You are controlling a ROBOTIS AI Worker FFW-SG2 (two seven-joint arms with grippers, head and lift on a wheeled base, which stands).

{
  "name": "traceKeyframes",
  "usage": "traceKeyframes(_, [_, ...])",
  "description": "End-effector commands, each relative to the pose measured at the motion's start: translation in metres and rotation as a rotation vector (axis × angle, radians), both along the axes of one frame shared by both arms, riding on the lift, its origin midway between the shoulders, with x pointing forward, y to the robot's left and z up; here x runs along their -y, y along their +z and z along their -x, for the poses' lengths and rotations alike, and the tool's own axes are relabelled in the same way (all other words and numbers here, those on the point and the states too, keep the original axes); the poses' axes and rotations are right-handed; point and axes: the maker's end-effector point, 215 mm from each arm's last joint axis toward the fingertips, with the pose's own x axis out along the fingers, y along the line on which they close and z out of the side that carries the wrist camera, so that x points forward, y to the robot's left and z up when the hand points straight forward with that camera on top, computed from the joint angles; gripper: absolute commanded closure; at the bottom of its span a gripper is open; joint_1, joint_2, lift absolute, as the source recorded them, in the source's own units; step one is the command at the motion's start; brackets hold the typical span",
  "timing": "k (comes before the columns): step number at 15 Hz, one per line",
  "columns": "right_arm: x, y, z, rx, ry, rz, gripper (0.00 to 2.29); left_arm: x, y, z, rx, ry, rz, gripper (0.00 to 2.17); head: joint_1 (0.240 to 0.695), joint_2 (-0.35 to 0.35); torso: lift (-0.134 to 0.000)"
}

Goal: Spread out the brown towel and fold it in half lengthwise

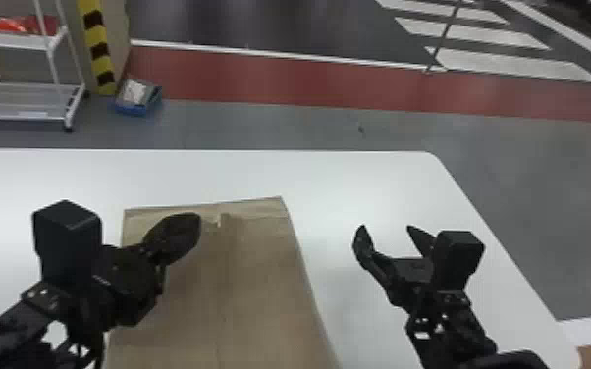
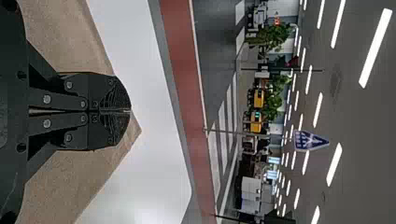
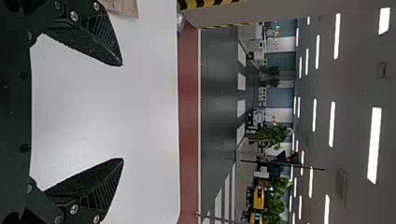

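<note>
The jaws of my left gripper (image 2: 130, 110) are closed flat against each other, over the far left part of the brown towel (image 1: 255, 275). I can't tell whether a thin bit of cloth is caught between them or they are simply above it. On my right gripper (image 3: 123, 112) the jaws stand wide apart with nothing in them, off to the right of the towel and clear of its long edge.

The towel lies on the white bench (image 1: 358, 181), long and mostly flat, running from its far edge toward me. A faint crease goes down its middle, and there is a small pucker at the far end, near my left jaws. The blue box (image 1: 137, 107) and the white cart (image 1: 19, 103) are on the floor past the towel's far end.

I judge I'm at the spreading and smoothing step, though I can't tell whether this strip is one layer or two. If it's one, the next move calls for both jaws on the same long edge, near and far, to carry it over evenly. Lifting one end alone could skew the fold.
</note>
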Motion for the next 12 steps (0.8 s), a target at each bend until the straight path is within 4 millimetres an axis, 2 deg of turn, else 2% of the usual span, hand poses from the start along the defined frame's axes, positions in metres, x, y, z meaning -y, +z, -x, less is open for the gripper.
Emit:
traceKeyframes(1, [0.014,0.003,0.002,0.006,-0.023,0.001,0.17,0.018,-0.001,0.017,-0.008,-0.034,0.002,1.34,0.695,-0.247,-0.125])
traceKeyframes(5, [0.041,0.016,0.004,0.029,-0.067,-0.019,0.17,0.048,-0.008,0.04,-0.024,-0.101,0.001,1.34,0.695,-0.323,-0.125])
traceKeyframes(7, [0.045,0.017,0.006,0.032,-0.072,-0.019,0.17,0.063,-0.007,0.052,-0.025,-0.138,0.004,1.34,0.695,-0.35,-0.125])
traceKeyframes(12, [0.045,0.018,0.005,0.035,-0.075,-0.023,0.17,0.093,-0.011,0.079,-0.035,-0.211,0.0,1.34,0.695,-0.35,-0.125])
